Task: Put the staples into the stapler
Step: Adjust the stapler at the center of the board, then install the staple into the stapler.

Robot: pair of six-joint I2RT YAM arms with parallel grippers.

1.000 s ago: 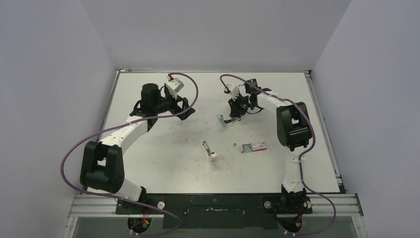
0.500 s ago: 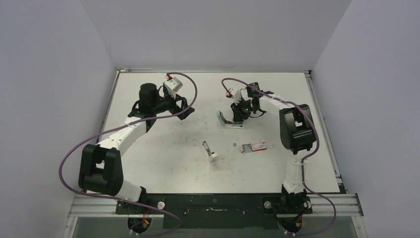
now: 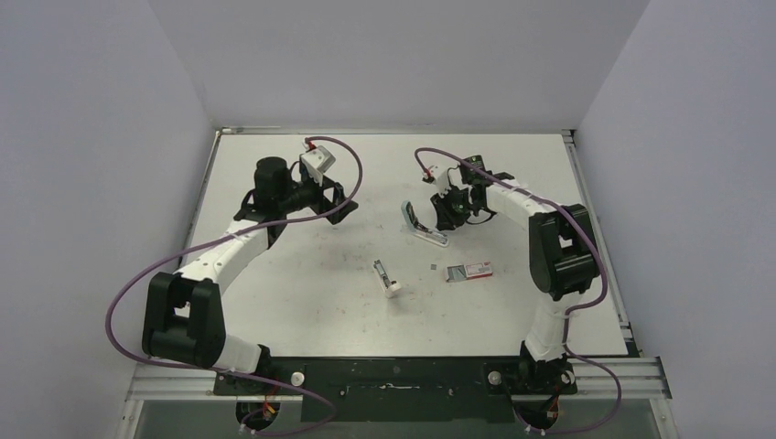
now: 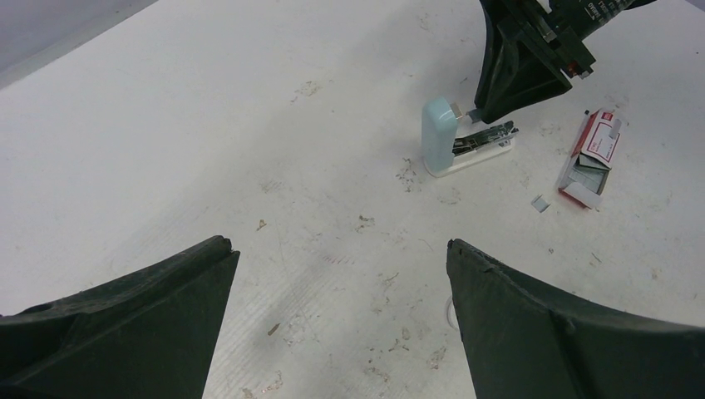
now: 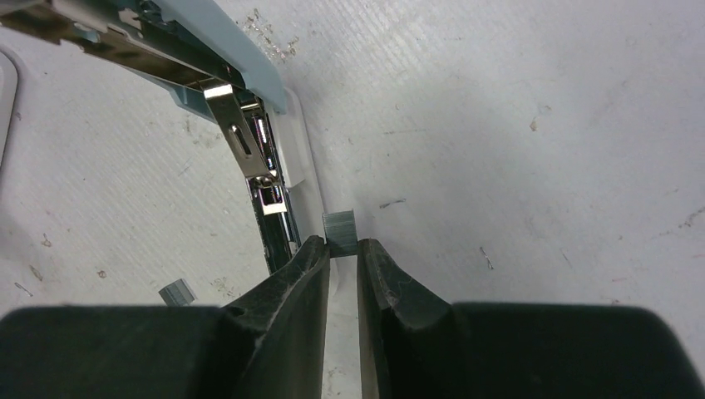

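— Toward one o'clock on the scuffed white table (image 3: 302, 302), what lies there?

— An opened stapler (image 3: 428, 232). It has a white plastic base, a shiny metal magazine channel and a smooth pale blue lid raised at the hinge. Seen from above, its long axis runs from ten o'clock to four o'clock. The hinge and lid are at the ten o'clock end, and the open front points to four.

— Where are the staples?

— A short, ridged, silvery-grey strip of staples (image 5: 339, 229) is pinched between the tapered black fingers of the right gripper (image 5: 341, 248) and pokes out past the tips. It sits just beside the white edge of the base, to the right of the metal channel. Whether it touches the base cannot be told.

— Are there any others?

— A loose strip (image 3: 432, 267) lies flat at five o'clock from the stapler. Just beside it, at three o'clock, is a flat red-and-white cardboard box (image 3: 468, 271). Its long axis runs nine to three, with grey staples showing at the open nine o'clock end.

— And the other arm?

— The left gripper (image 4: 337, 247) hangs over bare table at eleven o'clock, its broad black fingers spread wide and holding nothing. A small white-and-grey object (image 3: 386, 278) lies near the centre, too small to identify.
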